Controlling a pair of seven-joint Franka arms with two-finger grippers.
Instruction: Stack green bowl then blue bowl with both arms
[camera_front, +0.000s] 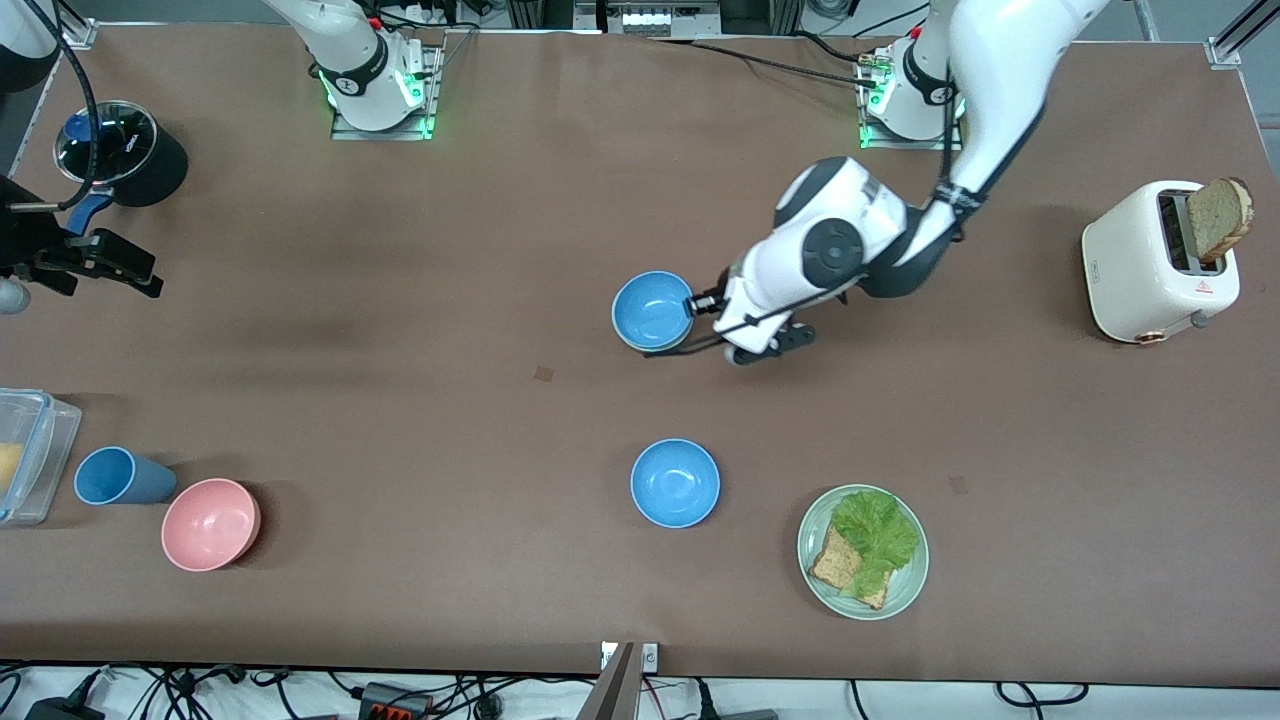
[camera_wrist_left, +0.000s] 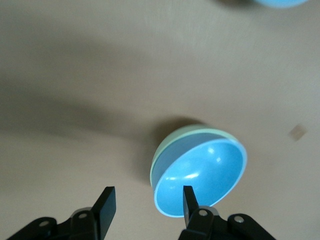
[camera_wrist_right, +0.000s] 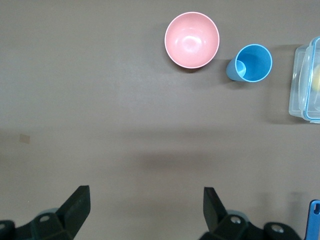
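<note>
Two bowls were already nested near the middle of the table: a blue bowl (camera_front: 653, 310) sat inside the green bowl (camera_wrist_left: 167, 147), whose pale rim showed only as a thin crescent around the blue one in the left wrist view. The stack therefore appeared complete, and what remained was judged to be little more than clearing the arm away. The left gripper (camera_wrist_left: 146, 201) hovered just beside the stack, toward the left arm's end of the table, with its fingers (camera_wrist_left: 106, 200) spread and nothing between them; one finger stood close against the blue rim, though contact could not be confirmed. The right gripper (camera_wrist_right: 145, 205) waited at the right arm's end of the table, fingers wide apart and empty, above bare tabletop. A second blue bowl (camera_front: 675, 483) rested alone nearer the front camera, untouched, beside a plate (camera_front: 815, 570) of lettuce and bread. A pink bowl (camera_front: 210, 523) and a blue cup (camera_front: 112, 476) lay toward the right arm's end, apart from the stack.
</note>
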